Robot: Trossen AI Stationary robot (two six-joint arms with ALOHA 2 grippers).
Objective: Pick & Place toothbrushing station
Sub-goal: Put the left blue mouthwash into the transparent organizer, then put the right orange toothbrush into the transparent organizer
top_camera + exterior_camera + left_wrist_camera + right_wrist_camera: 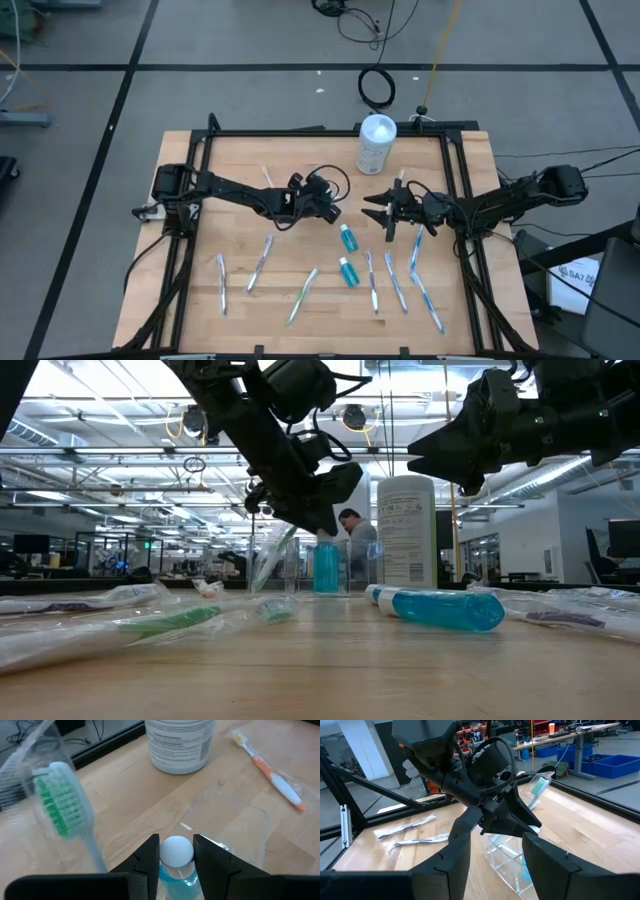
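My left gripper (328, 208) is near the table's middle, shut on a small bottle of blue liquid with a white cap (176, 851). The bottle stands upright under it at a clear plastic holder (507, 857). A wrapped toothbrush with green bristles (60, 800) stands head up in that holder, beside the bottle. My right gripper (368, 209) hangs open and level just to the right, pointing at the left gripper, with nothing between its fingers. My left gripper pinches the bottle by its white cap (175, 870) between its two fingers, one on each side. The fingers slant down from the table's left side. The bottle (326, 565) hangs upright below them, its lower part inside the clear holder's walls.
A white canister (377, 145) stands at the far edge. Two more blue bottles (348, 238) (348, 272) lie near the middle. Several wrapped toothbrushes (260, 262) lie across the near half, and an orange one (272, 772) lies by the canister. A black frame (455, 180) borders the table.
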